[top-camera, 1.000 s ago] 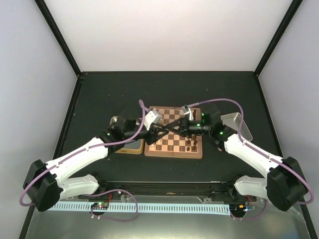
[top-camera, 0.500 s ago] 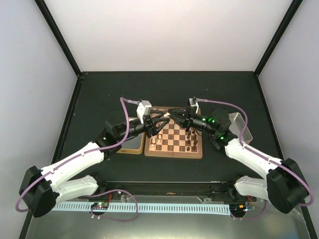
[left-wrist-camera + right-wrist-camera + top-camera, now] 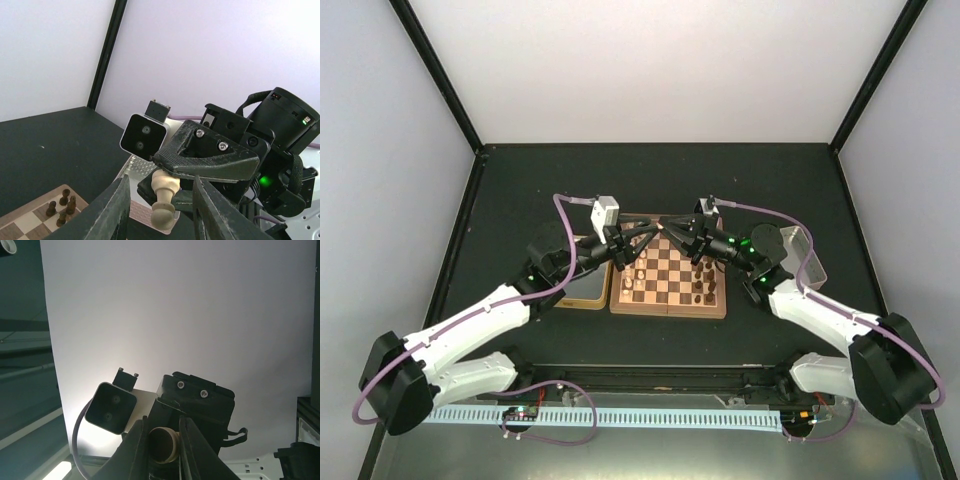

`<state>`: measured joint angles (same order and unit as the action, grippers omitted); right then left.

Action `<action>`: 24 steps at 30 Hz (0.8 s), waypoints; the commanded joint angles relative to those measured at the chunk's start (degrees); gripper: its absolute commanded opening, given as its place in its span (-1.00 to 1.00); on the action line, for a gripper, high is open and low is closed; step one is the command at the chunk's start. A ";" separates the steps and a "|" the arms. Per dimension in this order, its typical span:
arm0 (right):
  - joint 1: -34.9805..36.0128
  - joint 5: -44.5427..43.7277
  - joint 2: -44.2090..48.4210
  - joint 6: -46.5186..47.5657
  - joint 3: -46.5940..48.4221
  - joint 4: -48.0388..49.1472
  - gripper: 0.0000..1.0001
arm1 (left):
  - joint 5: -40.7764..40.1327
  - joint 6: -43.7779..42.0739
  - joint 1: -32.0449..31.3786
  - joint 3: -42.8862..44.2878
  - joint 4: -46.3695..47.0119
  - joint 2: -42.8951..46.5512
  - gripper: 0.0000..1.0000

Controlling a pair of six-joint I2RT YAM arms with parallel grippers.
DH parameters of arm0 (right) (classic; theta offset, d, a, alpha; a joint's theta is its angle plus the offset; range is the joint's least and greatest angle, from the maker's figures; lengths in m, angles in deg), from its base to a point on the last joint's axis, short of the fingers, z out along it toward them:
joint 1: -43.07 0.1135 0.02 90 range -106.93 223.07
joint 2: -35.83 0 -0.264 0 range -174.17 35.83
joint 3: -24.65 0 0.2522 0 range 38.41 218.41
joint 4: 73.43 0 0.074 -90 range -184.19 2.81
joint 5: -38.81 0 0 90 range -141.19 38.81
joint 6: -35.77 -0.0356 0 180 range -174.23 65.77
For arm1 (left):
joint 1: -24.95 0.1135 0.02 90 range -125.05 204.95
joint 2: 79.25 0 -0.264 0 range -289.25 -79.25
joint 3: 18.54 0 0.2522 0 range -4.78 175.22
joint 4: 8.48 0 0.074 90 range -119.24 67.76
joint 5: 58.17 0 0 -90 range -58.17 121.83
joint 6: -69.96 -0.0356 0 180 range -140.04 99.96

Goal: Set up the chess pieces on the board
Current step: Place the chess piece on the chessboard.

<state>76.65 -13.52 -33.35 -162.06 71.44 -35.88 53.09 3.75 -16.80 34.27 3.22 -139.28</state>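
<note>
Top view: both arms reach in over the board, which lies mid-frame on the dark desk. The left pincer and right pincer meet tip to tip above the board's far edge. Chess pieces already stand there, pale ones down the left side and dark ones down the right. What sits between the tips is too small to tell here.

Left wrist view: at lower centre, the right pincer is clamped on one end of a pale piece. The rest of the piece hangs between the left pincer's fingers. These stand apart with a gap on each side, gripping nothing.

Right wrist view: the right fingers pinch the piece's round end at bottom centre, with the left pincer's body just behind it.

This looks like a handover. To do it well, the left pincer should probably close squarely on the free part of the piece and hold it firmly before the right one lets go. Both should stay level so the piece neither twists nor drops onto the men standing below.
</note>
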 commanded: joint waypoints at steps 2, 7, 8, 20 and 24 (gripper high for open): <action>-0.35 -0.19 -0.74 -2.22 -0.87 4.82 -0.88 | 2.09 0.21 -0.38 0.59 3.57 -1.00 -0.29; -0.38 -0.32 -1.85 -4.25 -1.30 8.06 -0.89 | 2.62 0.08 -0.37 0.33 3.46 -1.68 -0.31; -0.36 -0.28 -2.07 -4.59 -1.38 8.66 -0.89 | 2.72 0.07 -0.40 0.33 3.46 -1.74 -0.34; -0.37 -0.51 -2.95 -4.51 -2.19 9.46 -0.86 | 1.94 -0.68 -0.35 0.28 2.50 -1.51 -0.93; -0.71 -0.46 -0.82 2.41 -2.56 1.11 -0.47 | -0.68 -1.68 -0.33 2.27 -4.02 -0.84 -0.97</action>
<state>76.56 -13.68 -36.09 -166.34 69.59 -28.64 54.44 3.86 -16.80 34.27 3.76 -140.88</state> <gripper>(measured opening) 0.142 0.108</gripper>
